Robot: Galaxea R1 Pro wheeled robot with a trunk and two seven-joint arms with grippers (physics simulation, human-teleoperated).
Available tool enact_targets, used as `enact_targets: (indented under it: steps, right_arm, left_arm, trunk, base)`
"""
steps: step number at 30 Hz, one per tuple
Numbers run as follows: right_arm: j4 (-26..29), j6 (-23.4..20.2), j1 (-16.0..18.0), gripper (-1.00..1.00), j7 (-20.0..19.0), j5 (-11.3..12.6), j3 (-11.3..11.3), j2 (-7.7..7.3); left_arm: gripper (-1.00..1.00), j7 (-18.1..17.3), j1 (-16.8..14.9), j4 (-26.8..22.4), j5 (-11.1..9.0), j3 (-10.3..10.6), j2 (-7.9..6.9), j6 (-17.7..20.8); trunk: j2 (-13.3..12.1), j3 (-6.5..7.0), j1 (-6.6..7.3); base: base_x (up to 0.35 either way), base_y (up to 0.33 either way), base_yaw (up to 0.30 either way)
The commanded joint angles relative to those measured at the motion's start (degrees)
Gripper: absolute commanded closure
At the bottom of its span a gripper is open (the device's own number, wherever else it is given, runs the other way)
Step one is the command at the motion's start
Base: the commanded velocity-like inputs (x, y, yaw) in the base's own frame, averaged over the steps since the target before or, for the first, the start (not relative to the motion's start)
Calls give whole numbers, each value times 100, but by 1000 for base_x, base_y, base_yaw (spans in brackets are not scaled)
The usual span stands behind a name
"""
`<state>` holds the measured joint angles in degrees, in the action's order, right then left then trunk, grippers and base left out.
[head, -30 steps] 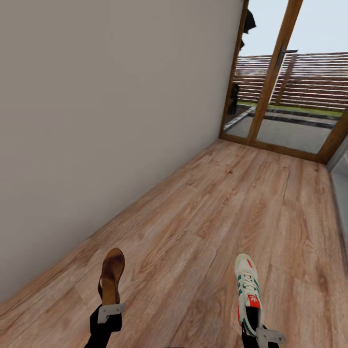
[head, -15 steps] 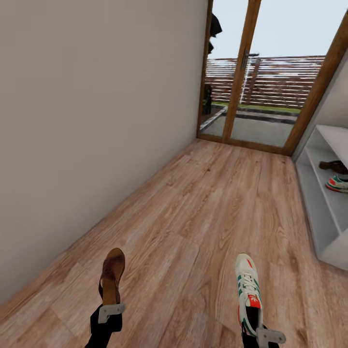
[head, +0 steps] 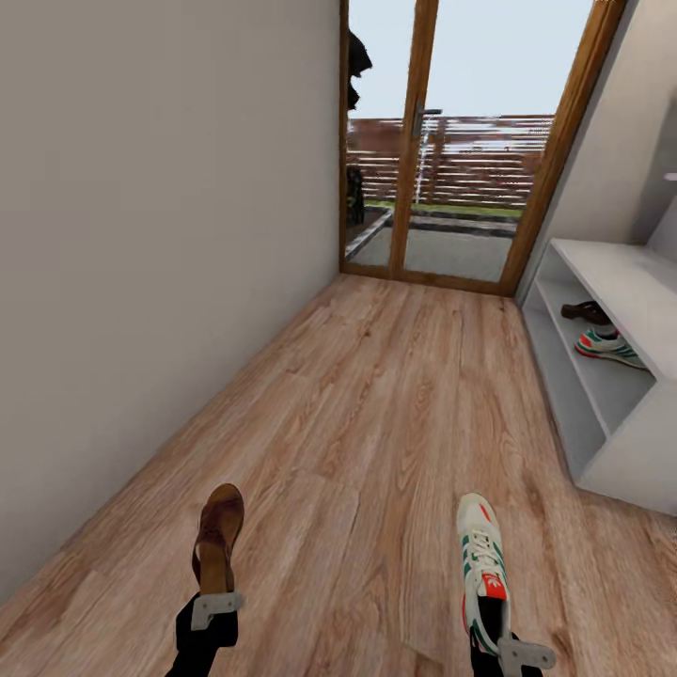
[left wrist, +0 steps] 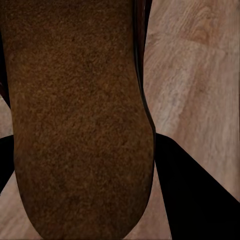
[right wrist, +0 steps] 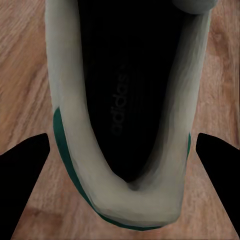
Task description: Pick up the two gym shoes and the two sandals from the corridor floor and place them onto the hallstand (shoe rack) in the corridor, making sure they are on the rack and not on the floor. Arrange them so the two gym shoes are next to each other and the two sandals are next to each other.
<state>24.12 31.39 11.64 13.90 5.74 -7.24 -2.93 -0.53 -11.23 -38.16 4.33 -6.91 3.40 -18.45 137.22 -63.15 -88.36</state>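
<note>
Two shoes hang just above the corridor floor [head: 395,395], one in each hand. My left gripper [head: 214,602] is shut on the heel end of a reddish-brown sandal [head: 218,536], whose brown sole [left wrist: 75,115] shows in the left wrist view. My right gripper [head: 495,632] is shut on the heel of a white gym shoe [head: 481,555] with green stripes, and its dark opening [right wrist: 125,100] shows between the black fingers [right wrist: 25,175]. At the right stands the pale grey hallstand [head: 639,461]. Its upper inside shelf holds the other sandal [head: 585,311] beside the other gym shoe [head: 609,347].
A plain grey wall [head: 141,235] runs along the left of the corridor. A wood-framed glass door [head: 442,188] closes the far end, with a fence outside. Open plank floor lies between me and the hallstand.
The whole view has swung to the right, bringing more of the hallstand and its shelved shoes into the picture. Both held shoes keep their places in front of me.
</note>
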Motion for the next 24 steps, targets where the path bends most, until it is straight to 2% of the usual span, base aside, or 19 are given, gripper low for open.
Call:
enact_targets:
  steps: [1,24]
  right_arm:
    - [-4,21,5,100,25,59,-49,-6]
    - [4,23,5,100,32,48,-46,-5]
  left_arm:
    - [100,0,-2,1,59,-29,6,-18]
    - [100,0,-2,-17,59,-22,11,-18]
  trunk:
    - [1,-1,-2]
    - [1,70,-2]
  base:
    - [307,150,-300]
    - [309,154,-300]
